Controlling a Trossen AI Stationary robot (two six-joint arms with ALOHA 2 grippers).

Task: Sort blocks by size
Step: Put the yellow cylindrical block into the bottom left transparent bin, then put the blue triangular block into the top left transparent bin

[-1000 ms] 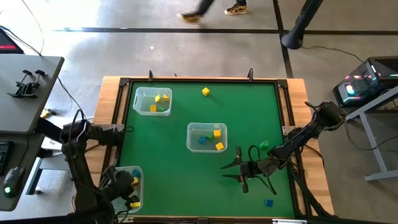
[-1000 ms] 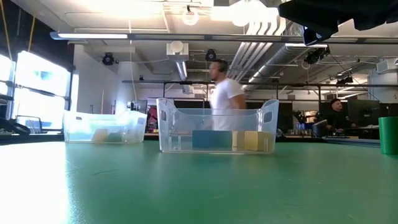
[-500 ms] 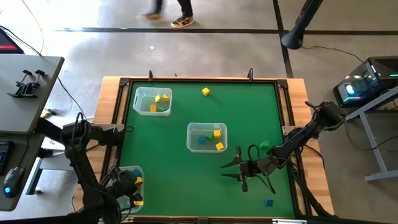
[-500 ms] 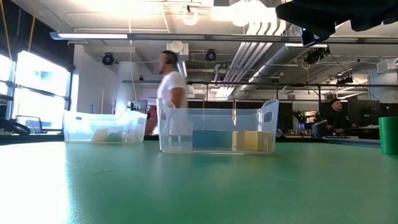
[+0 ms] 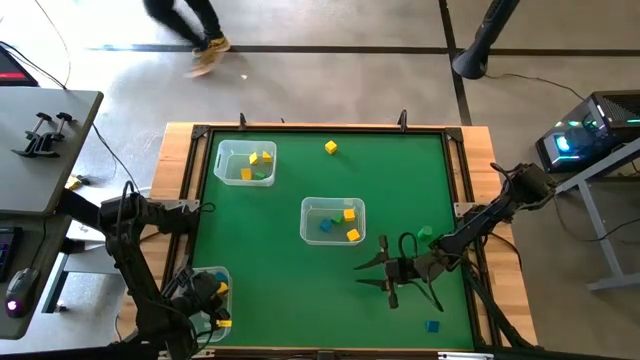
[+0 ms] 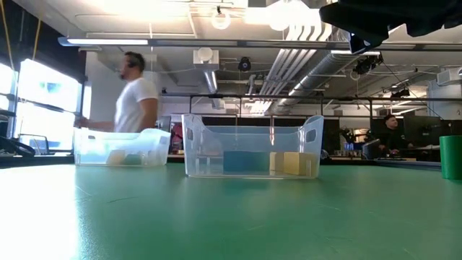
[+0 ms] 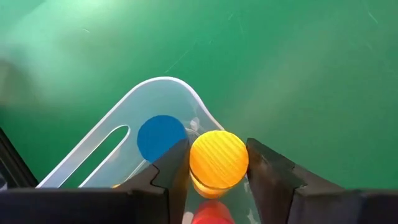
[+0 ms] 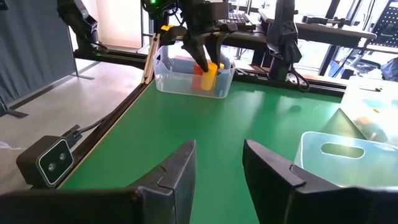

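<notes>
My left gripper point(image 7: 217, 157) is over the clear bin point(image 5: 208, 305) at the table's near left corner, opening around a yellow-orange cylinder block point(image 7: 218, 159). A blue round block point(image 7: 160, 137) and a red block point(image 7: 211, 214) lie in that bin. My right gripper point(image 5: 392, 272) hangs open and empty over the table's right half, fingers apart in its wrist view point(image 8: 217, 163). Loose on the green mat lie a yellow block point(image 5: 330, 147), a green block point(image 5: 425, 233) and a blue block point(image 5: 431, 326). My left gripper is letting go of the cylinder's round side point(image 7: 194, 163) between its two fingers, near its top end. The fingers come from above, pointing down. The cylinder point(image 8: 209, 73) stands upright with its lower end inside the bin; whether it touches the bin floor I cannot tell.
A clear bin point(image 5: 245, 162) with yellow and green blocks stands far left. Another bin point(image 5: 333, 220) with yellow and blue blocks stands mid-table and shows in the low view point(image 6: 253, 148). A raised frame point(image 5: 320, 128) edges the mat. A person walks beyond the far edge.
My left arm has moved down over the near-left bin, now opening around the cylinder. A person beyond the far edge has walked toward the left.
</notes>
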